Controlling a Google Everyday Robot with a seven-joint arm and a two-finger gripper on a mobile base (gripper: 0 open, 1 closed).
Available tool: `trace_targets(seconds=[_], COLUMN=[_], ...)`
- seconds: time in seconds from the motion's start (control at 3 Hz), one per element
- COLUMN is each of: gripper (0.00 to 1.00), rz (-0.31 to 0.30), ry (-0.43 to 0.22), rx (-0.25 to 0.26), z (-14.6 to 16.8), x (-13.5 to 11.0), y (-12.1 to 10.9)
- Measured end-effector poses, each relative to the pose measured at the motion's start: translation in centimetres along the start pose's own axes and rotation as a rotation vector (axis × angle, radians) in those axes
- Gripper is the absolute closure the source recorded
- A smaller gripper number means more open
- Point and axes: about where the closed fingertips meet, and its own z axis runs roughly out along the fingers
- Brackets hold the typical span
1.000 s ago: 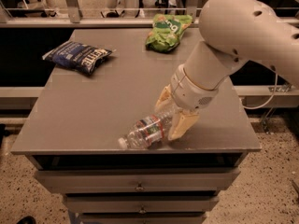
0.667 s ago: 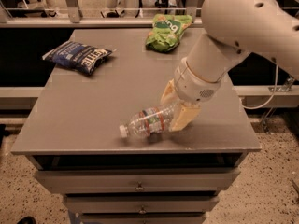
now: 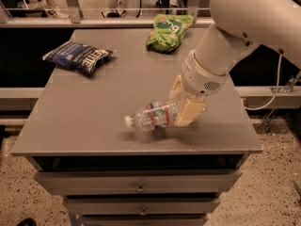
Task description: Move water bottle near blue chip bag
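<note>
The claw (image 3: 182, 108) grips the base end of the water bottle (image 3: 151, 116), holding it nearly level, white cap pointing left, over the front part of the bench (image 3: 94, 112). The blue chip bag (image 3: 77, 56) lies well apart, at the bench's far left corner.

Grey drawer cabinet (image 3: 141, 185), flat top | speckled floor (image 3: 282, 182) | metal rail (image 3: 33, 24) behind | white cable (image 3: 277, 79) right | dim warm light | gripper (image 3: 181, 108) clasps water bottle (image 3: 153, 117) above cabinet's front right
</note>
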Motion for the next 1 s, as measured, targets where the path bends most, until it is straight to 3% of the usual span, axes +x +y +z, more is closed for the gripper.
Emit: trace_targets(seconds=[0.33,1.0], gripper=[1.00,1.00], rz=[0.007,-0.033], ry=[-0.010,-0.008], rx=[0.022,0.112], z=[-0.3,-1.2], x=[-0.4,-1.4], y=[-0.3,-7.2])
